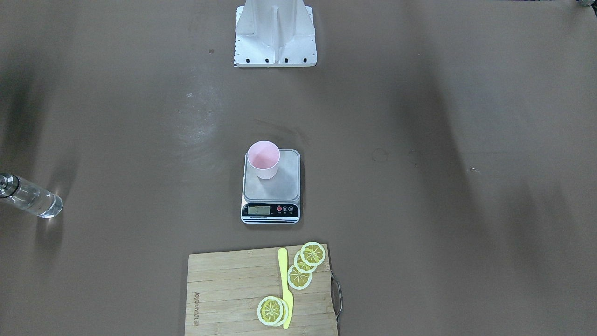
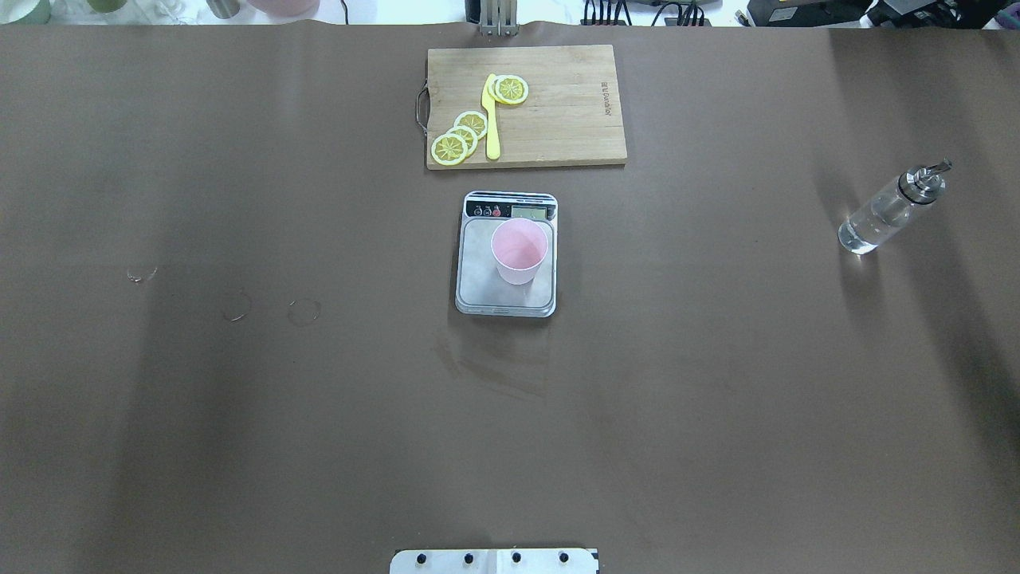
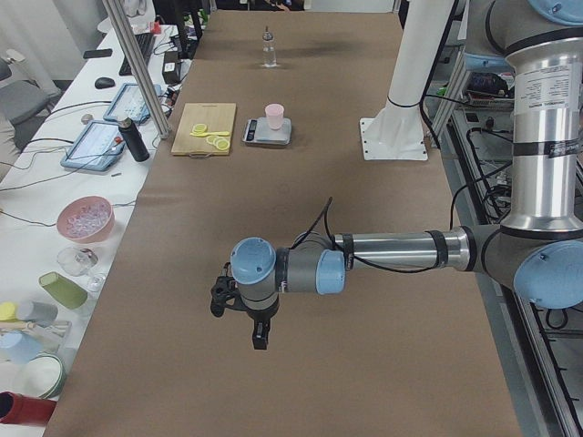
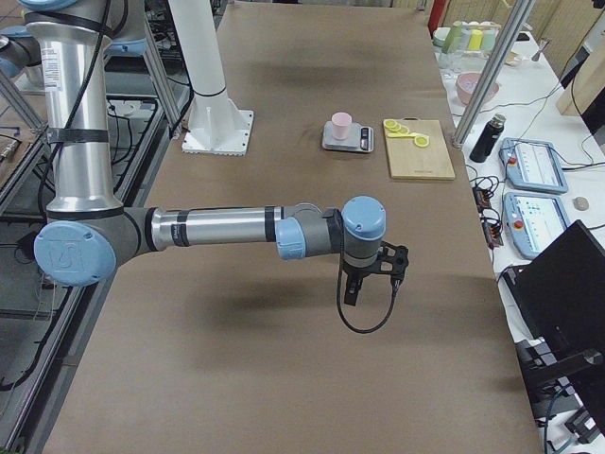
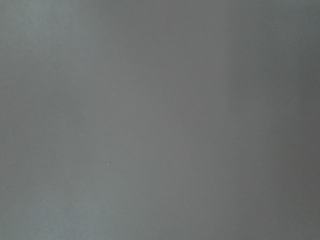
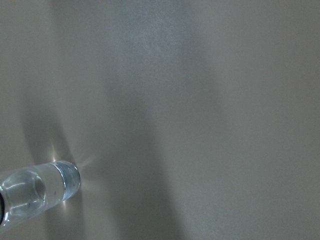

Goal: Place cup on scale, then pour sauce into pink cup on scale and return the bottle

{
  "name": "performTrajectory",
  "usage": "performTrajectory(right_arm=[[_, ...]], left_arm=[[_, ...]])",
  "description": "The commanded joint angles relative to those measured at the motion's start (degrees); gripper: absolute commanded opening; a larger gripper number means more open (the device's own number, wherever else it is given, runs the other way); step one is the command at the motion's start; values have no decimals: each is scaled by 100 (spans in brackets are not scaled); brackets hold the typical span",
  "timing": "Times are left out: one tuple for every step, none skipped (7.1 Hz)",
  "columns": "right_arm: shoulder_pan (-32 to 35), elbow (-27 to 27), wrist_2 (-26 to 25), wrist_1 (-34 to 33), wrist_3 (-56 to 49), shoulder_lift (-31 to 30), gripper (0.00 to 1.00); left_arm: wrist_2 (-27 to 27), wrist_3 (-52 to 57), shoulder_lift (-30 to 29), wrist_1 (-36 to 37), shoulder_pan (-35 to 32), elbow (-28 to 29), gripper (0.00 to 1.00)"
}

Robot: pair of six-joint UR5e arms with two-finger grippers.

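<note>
The pale pink cup (image 1: 263,161) stands upright on the grey platform of the scale (image 1: 282,186) at the table's middle; both also show in the overhead view, the cup (image 2: 519,251) on the scale (image 2: 482,283). The clear bottle (image 2: 884,211) with colourless sauce stands alone on the table at the robot's far right, and its base shows in the right wrist view (image 6: 37,192). The left gripper (image 3: 239,308) and the right gripper (image 4: 373,274) show only in the side views, each hovering over bare table far from the scale. I cannot tell whether they are open or shut.
A wooden cutting board (image 2: 558,119) with lemon slices (image 2: 462,135) and a yellow knife (image 2: 491,115) lies just beyond the scale. The white robot base (image 1: 275,46) stands at the table's near edge. Bowls, cups and tablets sit on the side bench (image 3: 86,218).
</note>
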Motion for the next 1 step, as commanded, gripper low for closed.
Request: performTrajectory(right_arm=[[0, -10, -7, 8, 13, -26, 100]], left_arm=[[1, 0, 6, 7, 0, 2, 98]])
